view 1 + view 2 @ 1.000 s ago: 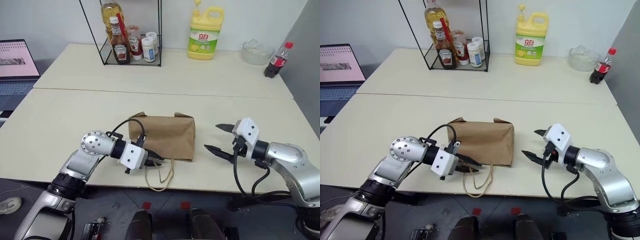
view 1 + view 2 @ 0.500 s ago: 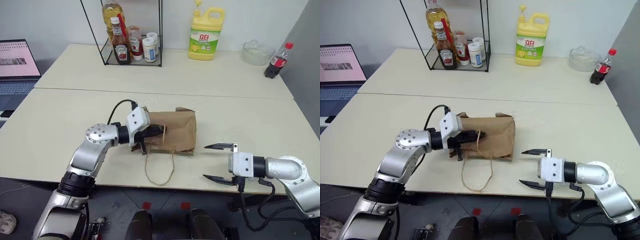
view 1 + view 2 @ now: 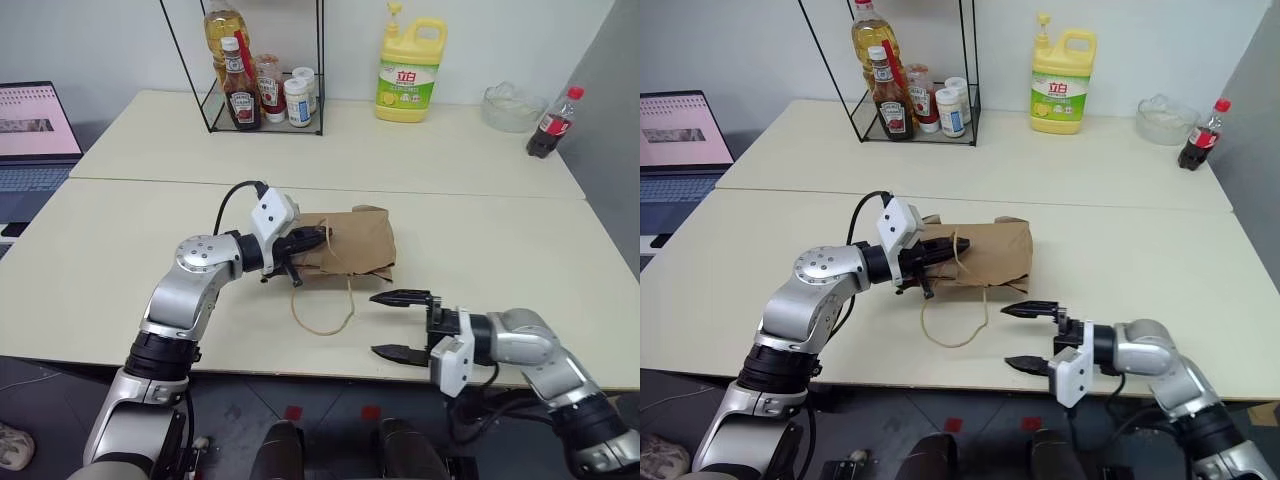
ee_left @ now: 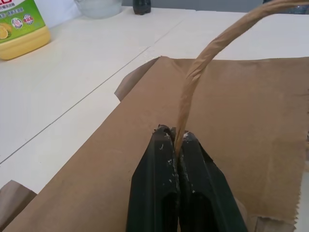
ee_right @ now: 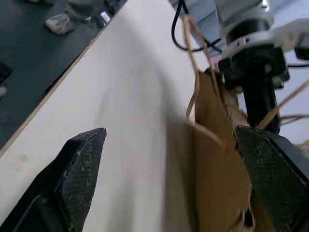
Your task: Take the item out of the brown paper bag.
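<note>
right gripper (image 3: 393,324) nearest, at table's (image 3: 90,240) front edge, fingers spread wide, empty, aimed at brown paper bag's other, loose handle, likely to grasp it. left gripper (image 3: 318,239) pinched on bag handle (image 4: 193,79), lifting that side open. item hidden, presumably inside.
</note>
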Tool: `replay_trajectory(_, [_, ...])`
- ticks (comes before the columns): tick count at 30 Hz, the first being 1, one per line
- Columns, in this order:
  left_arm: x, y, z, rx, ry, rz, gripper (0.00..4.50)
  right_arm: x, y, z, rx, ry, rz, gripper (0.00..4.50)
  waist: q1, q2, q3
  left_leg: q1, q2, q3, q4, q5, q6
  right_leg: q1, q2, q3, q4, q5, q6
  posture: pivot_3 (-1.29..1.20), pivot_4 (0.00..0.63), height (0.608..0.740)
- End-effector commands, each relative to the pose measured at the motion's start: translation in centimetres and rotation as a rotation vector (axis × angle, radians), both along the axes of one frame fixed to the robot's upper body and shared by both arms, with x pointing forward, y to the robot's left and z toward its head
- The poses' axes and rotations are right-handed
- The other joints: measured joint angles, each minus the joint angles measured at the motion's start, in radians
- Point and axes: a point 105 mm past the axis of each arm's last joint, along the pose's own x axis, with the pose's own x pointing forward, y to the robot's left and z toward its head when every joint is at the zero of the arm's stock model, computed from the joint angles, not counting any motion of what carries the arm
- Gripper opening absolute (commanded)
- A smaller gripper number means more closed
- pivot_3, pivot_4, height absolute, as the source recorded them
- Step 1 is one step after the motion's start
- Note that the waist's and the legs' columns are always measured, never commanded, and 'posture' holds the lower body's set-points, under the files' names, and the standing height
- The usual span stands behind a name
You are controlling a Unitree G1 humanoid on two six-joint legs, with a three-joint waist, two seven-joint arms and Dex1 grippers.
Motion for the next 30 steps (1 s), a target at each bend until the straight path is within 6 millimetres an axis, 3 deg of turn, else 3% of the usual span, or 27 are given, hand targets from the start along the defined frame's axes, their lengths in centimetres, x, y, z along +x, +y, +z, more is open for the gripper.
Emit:
replay_trajectory(1, [-0.3, -0.3, 1.4, -0.015, -0.046, -0.017, 0.02, 0.5, 1.7, 0.6, 0.037, -0.056, 0.042, 4.5, 0.0, 0.0, 0.0, 0.0, 0.0, 0.0, 0.0, 0.0, 0.0, 0.0, 0.0, 0.0, 0.0, 0.0, 0.0, 0.0, 0.15, 0.74])
replay_trajectory(5, [-0.2, -0.3, 1.5, -0.01, -0.05, -0.021, 0.02, 0.8, 3.2, 0.5, 0.062, -0.053, 0.067, 4.5, 0.001, 0.0, 0.0, 0.0, 0.0, 0.0, 0.0, 0.0, 0.0, 0.0, 0.0, 0.0, 0.0, 0.0, 0.0, 0.0, 0.15, 0.74])
replay_trajectory(8, [-0.2, -0.3, 1.6, -0.011, -0.053, -0.021, 0.0, 1.2, 3.7, 0.5, 0.075, -0.028, 0.07, 3.93, 0.001, 0.0, 0.0, 0.0, 0.0, 0.0, 0.0, 0.0, 0.0, 0.001, -0.001, 0.0, -0.001, 0.0, 0.0, 0.0, 0.15, 0.74])
replay_trajectory(19, [-0.3, -0.4, 1.8, -0.015, -0.054, -0.026, 0.0, 1.5, 3.9, 0.7, 0.095, -0.007, 0.074, 0.02, 0.001, 0.0, 0.0, 0.0, 0.0, 0.0, 0.0, 0.0, 0.0, 0.001, 0.0, 0.0, 0.0, 0.0, 0.0, 0.0, 0.15, 0.74])
replay_trajectory(26, [-0.2, -0.3, 2.1, -0.018, -0.056, -0.024, 0.0, 1.6, 4.0, 0.5, 0.096, 0.039, 0.054, 0.02, 0.001, 0.0, 0.0, 0.0, 0.0, 0.0, 0.0, 0.0, 0.0, 0.001, 0.0, 0.0, 0.0, 0.0, 0.0, 0.0, 0.15, 0.74])
replay_trajectory(30, [0.4, -0.2, 3.2, -0.036, -0.065, -0.009, 0.0, 1.3, 4.1, -1.4, 0.005, 0.165, 0.045, 0.02, 0.001, 0.0, 0.0, 0.0, 0.0, 0.0, 0.0, 0.0, 0.0, 0.001, 0.0, 0.0, 0.0, 0.0, 0.0, 0.0, 0.15, 0.74])
